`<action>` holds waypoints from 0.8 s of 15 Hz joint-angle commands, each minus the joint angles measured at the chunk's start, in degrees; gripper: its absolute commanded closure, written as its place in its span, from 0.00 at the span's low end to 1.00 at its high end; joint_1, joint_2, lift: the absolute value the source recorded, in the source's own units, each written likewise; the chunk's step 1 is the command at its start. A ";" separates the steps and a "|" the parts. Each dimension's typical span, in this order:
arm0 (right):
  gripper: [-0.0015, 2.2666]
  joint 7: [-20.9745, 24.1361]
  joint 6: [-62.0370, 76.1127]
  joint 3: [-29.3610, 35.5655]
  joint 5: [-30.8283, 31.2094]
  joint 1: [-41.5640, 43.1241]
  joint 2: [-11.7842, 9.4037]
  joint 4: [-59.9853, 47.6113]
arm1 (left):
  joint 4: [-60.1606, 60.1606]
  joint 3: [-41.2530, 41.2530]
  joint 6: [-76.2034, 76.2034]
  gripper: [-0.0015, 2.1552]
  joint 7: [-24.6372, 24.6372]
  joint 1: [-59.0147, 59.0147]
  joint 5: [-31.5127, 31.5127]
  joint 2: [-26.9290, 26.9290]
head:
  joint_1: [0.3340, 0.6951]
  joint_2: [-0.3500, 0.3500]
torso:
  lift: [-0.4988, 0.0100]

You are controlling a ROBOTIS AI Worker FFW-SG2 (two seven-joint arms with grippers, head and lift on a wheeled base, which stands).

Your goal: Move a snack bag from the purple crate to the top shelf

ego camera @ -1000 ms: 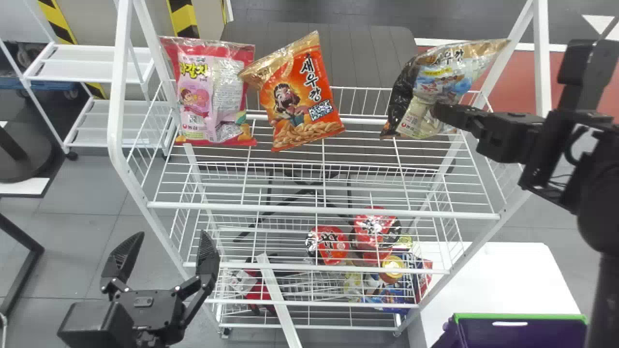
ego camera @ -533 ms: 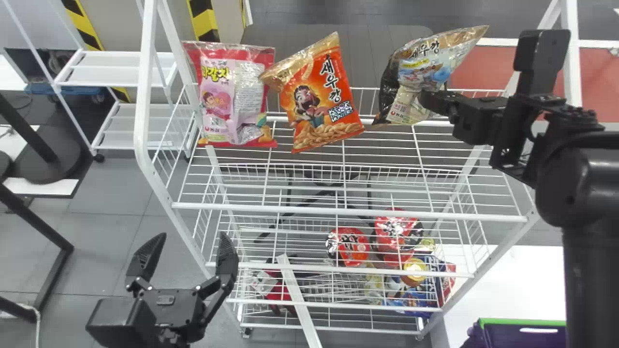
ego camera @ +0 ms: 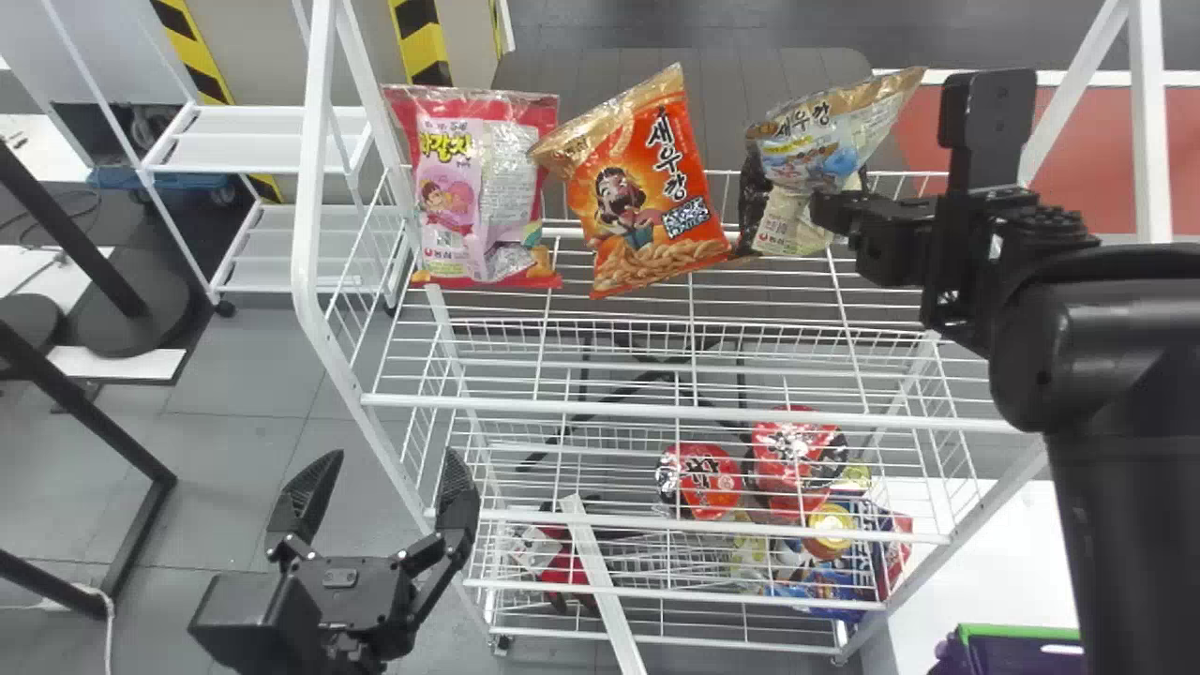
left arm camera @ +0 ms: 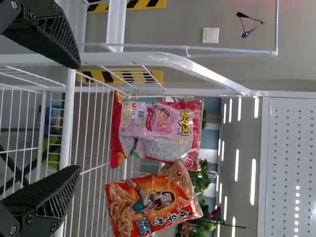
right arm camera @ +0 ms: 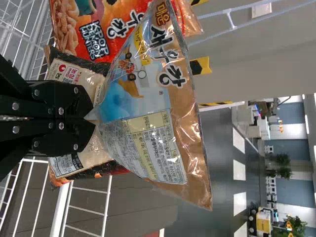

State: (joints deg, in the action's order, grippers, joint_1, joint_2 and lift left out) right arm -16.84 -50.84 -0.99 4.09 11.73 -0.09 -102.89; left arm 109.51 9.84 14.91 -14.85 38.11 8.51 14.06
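Note:
At the upper right of the head view, my right gripper is shut on a black and gold snack bag, held upright over the right part of the rack's top shelf. The right wrist view has the gripper pinching the crinkled snack bag, its corner pointing outward. My left gripper stands open in front of the rack's left side; in the left wrist view the gripper has nothing between its fingers. Part of the purple crate shows at the bottom right.
A pink snack bag and an orange snack bag stand on the top shelf, left of the held bag. White rack posts rise at both sides. Red packages lie on a lower shelf.
The head view has shifted, so the rack appears farther right. My right gripper and its bag have moved left, close beside the orange bag. The left gripper stays open.

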 commanded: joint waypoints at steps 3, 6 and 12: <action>0.77 5.94 -0.80 -2.34 0.30 -1.19 0.14 -0.39 | -0.44 0.09 1.12 0.04 -0.01 -0.14 0.28 0.00 | 1.00 0.58 | 0.98; 0.77 10.34 0.78 -3.84 -1.19 -2.42 0.14 -0.91 | -0.52 0.09 1.65 0.04 -0.01 -0.05 0.45 0.00 | 1.00 0.57 | 0.98; 0.77 17.46 8.69 -7.09 -3.21 -5.67 0.14 -1.53 | -0.96 0.00 4.99 0.04 -0.36 0.83 0.54 0.09 | 1.00 0.60 | 0.98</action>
State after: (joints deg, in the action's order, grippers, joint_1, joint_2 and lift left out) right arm -0.42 -44.80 -7.35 1.93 6.92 -0.09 -104.49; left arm 108.56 9.84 19.19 -15.14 38.71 9.01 14.07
